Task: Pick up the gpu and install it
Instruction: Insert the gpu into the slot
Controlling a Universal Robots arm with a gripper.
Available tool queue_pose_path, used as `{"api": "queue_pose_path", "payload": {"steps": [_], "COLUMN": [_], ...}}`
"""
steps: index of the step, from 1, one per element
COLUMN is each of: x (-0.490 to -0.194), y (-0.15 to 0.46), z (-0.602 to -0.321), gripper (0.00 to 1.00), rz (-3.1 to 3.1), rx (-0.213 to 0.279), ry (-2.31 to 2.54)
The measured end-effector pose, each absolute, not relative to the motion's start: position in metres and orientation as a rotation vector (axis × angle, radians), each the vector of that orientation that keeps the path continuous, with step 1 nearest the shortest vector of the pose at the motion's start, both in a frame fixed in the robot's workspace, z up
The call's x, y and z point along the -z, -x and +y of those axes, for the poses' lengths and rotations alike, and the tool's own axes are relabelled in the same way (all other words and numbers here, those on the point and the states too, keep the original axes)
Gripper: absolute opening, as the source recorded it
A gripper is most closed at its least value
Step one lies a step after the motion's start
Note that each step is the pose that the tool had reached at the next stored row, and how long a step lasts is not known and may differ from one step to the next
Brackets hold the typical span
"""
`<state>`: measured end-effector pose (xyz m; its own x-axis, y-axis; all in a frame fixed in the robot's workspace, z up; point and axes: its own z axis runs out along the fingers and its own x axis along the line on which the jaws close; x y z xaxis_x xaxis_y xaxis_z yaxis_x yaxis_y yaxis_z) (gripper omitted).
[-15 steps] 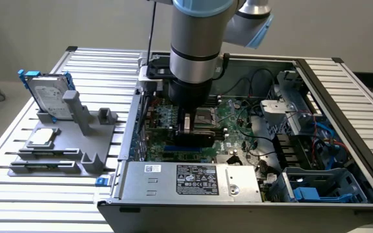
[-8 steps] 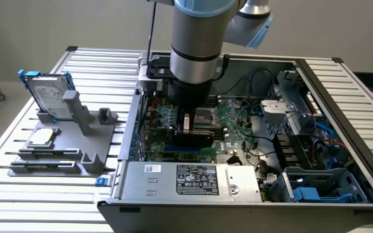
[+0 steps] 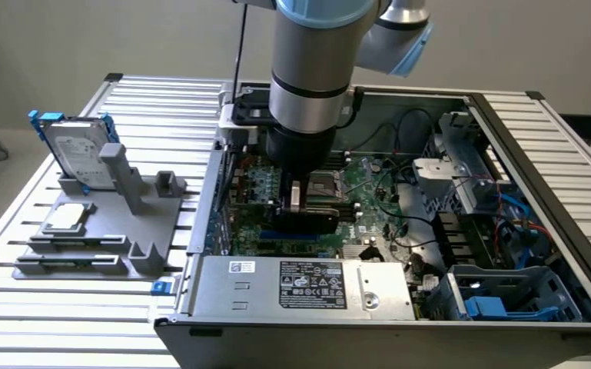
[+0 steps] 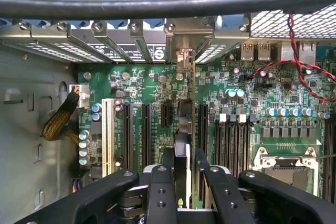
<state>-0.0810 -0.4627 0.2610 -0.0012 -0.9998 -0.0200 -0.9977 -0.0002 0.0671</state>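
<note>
No wording is showing clearly enough to read. A black-and-white label [image 3: 313, 284] is sitting on the silver power supply box [image 3: 224, 296] beside a small white sticker [image 3: 242, 267], and another printed label is covering the hard drive [image 3: 74, 157]; all their print is showing too fine to make out.

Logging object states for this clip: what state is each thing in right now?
gpu: gripped, standing on edge over the motherboard slots; whether it is seated, cannot tell.
gripper: shut on the gpu.
computer case: open, insides exposed.
hard drive: upright in the grey fixture, outside the case.
silver chip: lying flat on the fixture.
</note>
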Motion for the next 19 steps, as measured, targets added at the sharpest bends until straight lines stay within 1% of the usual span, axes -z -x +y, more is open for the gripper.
{"api": "queue_pose_path", "payload": {"steps": [19], "x": [-0.2606], "y": [0.0804], "z": [-0.4640], "gripper": [0.26], "rz": [-2.205], "rx": [0.102], "ry": [-2.189]}}
